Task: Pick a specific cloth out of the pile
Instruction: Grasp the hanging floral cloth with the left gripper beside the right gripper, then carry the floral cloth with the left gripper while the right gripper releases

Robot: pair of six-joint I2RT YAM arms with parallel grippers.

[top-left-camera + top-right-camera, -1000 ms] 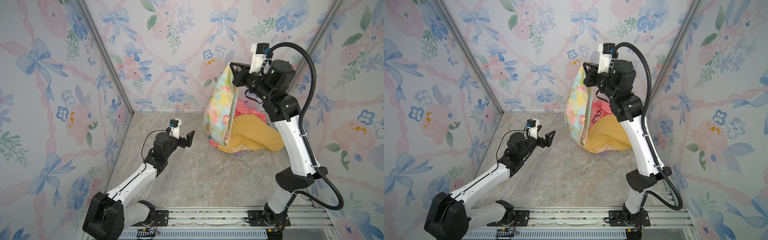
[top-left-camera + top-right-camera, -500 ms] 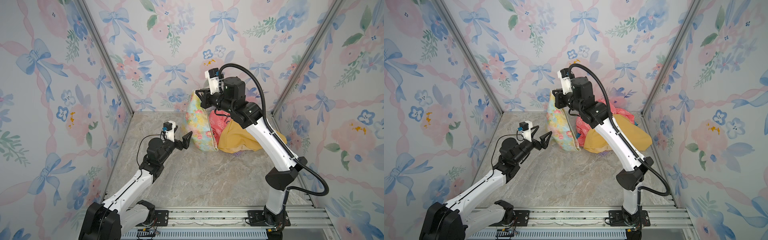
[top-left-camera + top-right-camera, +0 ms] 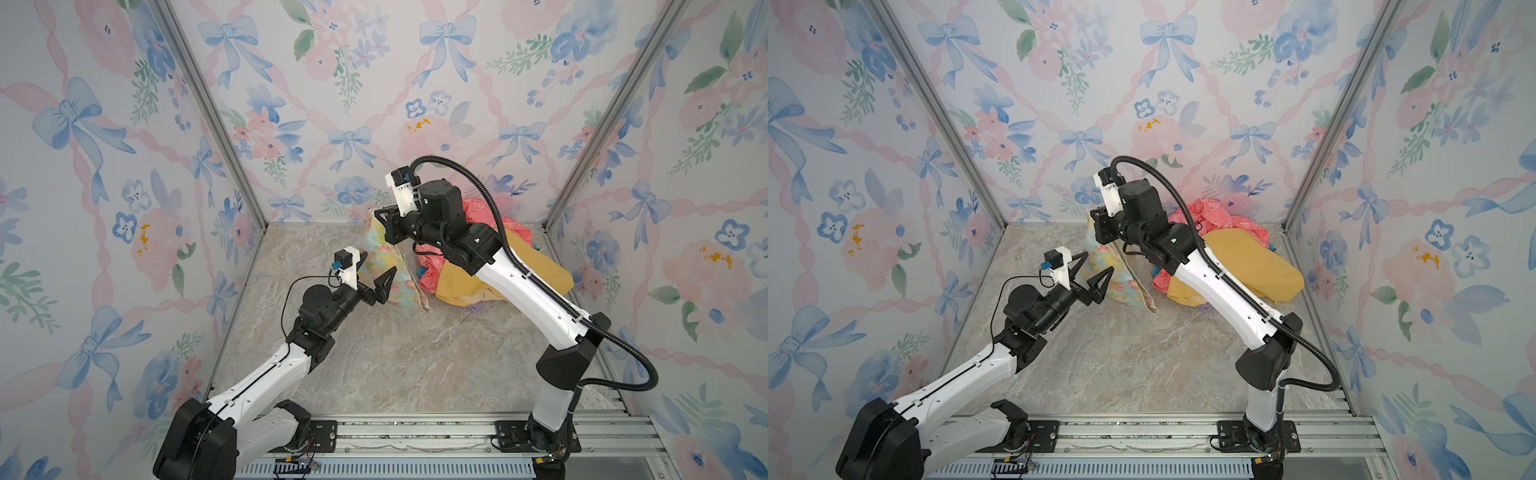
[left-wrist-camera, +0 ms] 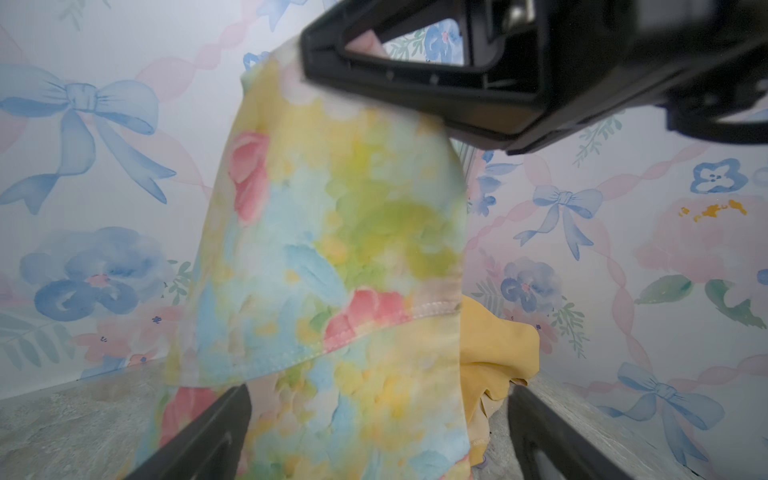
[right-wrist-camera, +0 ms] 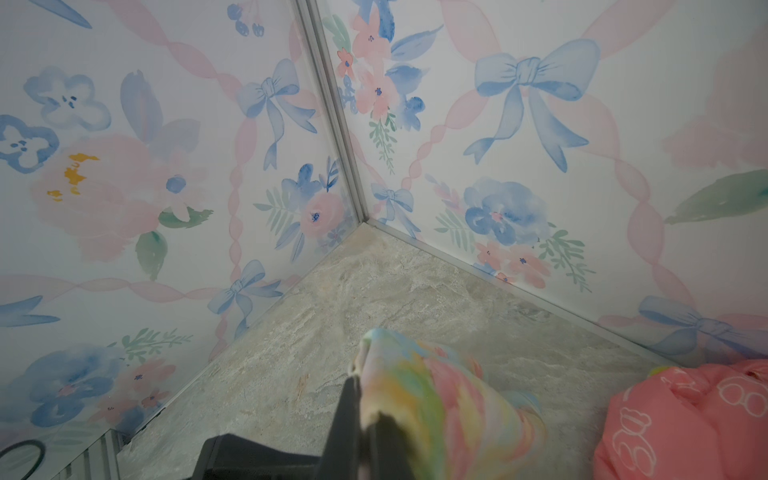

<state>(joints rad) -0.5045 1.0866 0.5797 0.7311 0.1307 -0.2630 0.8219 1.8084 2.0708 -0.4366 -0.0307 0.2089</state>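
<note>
Well, the cloth (image 3: 380, 249) was up and hanging: thin, washed in pale yellow, mint green and light blue, with pink flowers and a stitched hem showing across it in the left wrist view (image 4: 332, 249). The right gripper (image 3: 380, 216) had its fingers clamped together on the top corner, and the lower end trailed down to the table (image 3: 395, 365) just beside the pile (image 3: 540, 270). The left gripper (image 3: 380, 262) stood with its fingers spread wide, the hanging fabric in front of the gap between them; whether either finger touched it, I could not tell. The pinched corner itself was hidden by the black fingers in both top views, and the right wrist view showed it only as a blur (image 5: 415, 395). The right arm covered much of the pile, leaving the coral-pink cloth (image 3: 432, 274) and the mustard cloth (image 3: 536, 270) in part view. The bottom of the left wrist view cut off the fabric.
</note>
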